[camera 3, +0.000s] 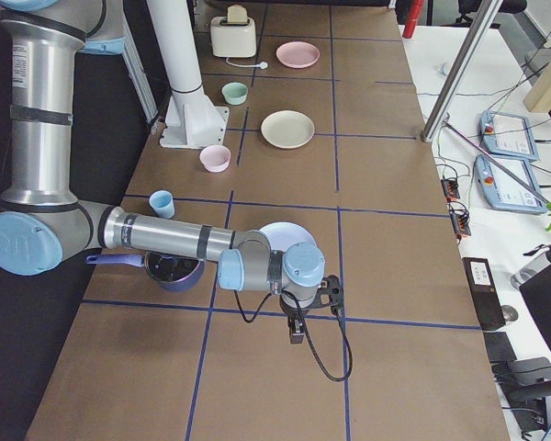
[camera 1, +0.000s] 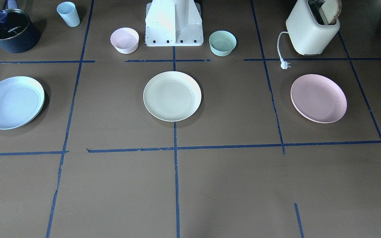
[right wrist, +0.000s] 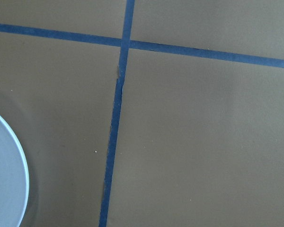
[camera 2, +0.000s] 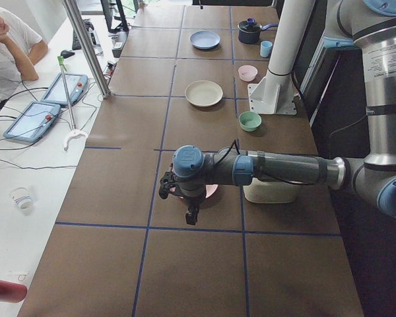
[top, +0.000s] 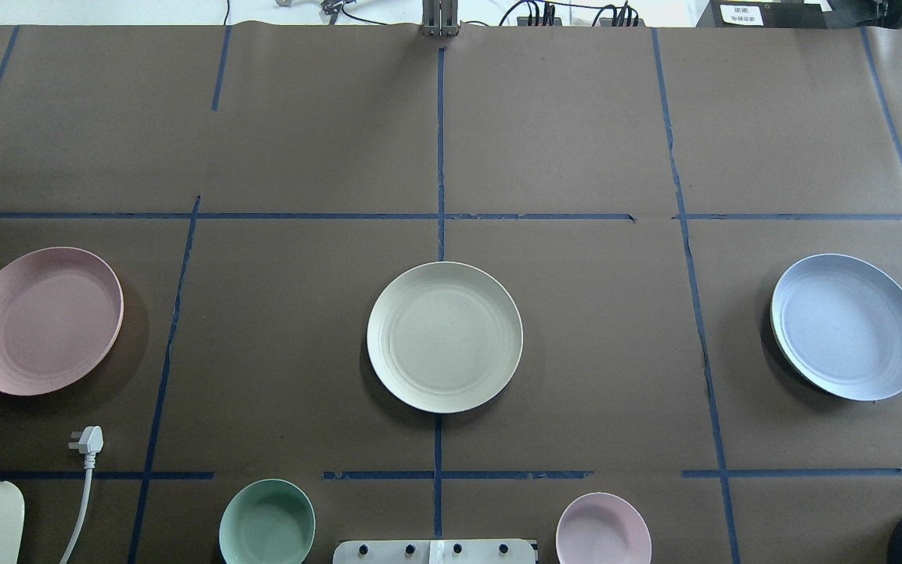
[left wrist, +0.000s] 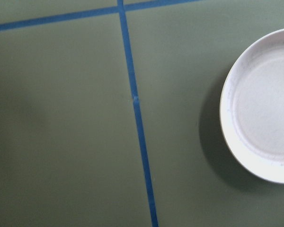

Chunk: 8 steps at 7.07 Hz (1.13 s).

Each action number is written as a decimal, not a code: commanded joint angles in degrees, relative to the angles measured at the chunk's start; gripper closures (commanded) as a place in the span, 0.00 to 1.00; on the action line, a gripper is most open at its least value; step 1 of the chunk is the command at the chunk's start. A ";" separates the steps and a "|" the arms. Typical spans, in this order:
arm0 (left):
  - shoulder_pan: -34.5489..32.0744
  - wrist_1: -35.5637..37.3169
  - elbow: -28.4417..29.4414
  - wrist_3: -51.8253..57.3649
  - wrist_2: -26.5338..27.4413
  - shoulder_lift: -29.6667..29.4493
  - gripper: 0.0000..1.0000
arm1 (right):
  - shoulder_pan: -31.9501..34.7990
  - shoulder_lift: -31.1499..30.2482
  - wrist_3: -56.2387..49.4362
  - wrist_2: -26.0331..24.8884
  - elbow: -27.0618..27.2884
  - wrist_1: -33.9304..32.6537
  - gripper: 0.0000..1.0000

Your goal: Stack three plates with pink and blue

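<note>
Three plates lie apart in a row. The cream plate (top: 445, 337) is in the middle, the pink plate (top: 44, 319) on my left, the light blue plate (top: 847, 326) on my right. My left gripper (camera 2: 191, 214) hangs above the table beside the pink plate (camera 2: 212, 192), which shows at the right of the left wrist view (left wrist: 265, 109). My right gripper (camera 3: 296, 331) hangs beside the blue plate (camera 3: 289, 234), whose edge shows in the right wrist view (right wrist: 4, 170). Both grippers show only in the side views, so I cannot tell whether they are open or shut.
Near the robot base (camera 1: 174, 26) stand a small pink bowl (camera 1: 124, 40) and a mint-green bowl (camera 1: 222, 42). A toaster (camera 1: 312, 29) with its loose plug (camera 1: 284, 64), a dark pot (camera 1: 12, 31) and a light blue cup (camera 1: 68, 14) stand along the same edge.
</note>
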 commanded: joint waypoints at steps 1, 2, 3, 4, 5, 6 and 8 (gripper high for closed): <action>0.08 -5.73 2.71 -0.83 -0.89 -2.06 0.00 | 0.00 0.08 0.00 0.09 -0.07 0.00 0.00; 2.17 -15.96 6.38 -8.85 -0.81 -1.54 0.00 | 0.00 -0.01 0.00 0.35 0.02 0.09 0.00; 6.11 -27.38 11.38 -17.46 -0.37 -1.54 0.00 | 0.00 -0.01 0.00 0.35 0.02 0.09 0.00; 10.93 -40.54 17.52 -28.85 -0.19 -1.80 0.00 | 0.00 -0.01 0.00 0.35 0.02 0.09 0.00; 15.68 -49.90 20.98 -39.58 -0.11 -1.89 0.00 | 0.00 -0.01 0.00 0.53 0.02 0.09 0.00; 19.38 -54.08 21.71 -46.65 0.16 -1.97 0.00 | 0.00 -0.01 0.00 0.44 0.02 0.09 0.00; 25.89 -56.14 21.80 -51.98 2.43 -2.50 0.00 | 0.00 -0.01 0.00 0.44 0.02 0.09 0.00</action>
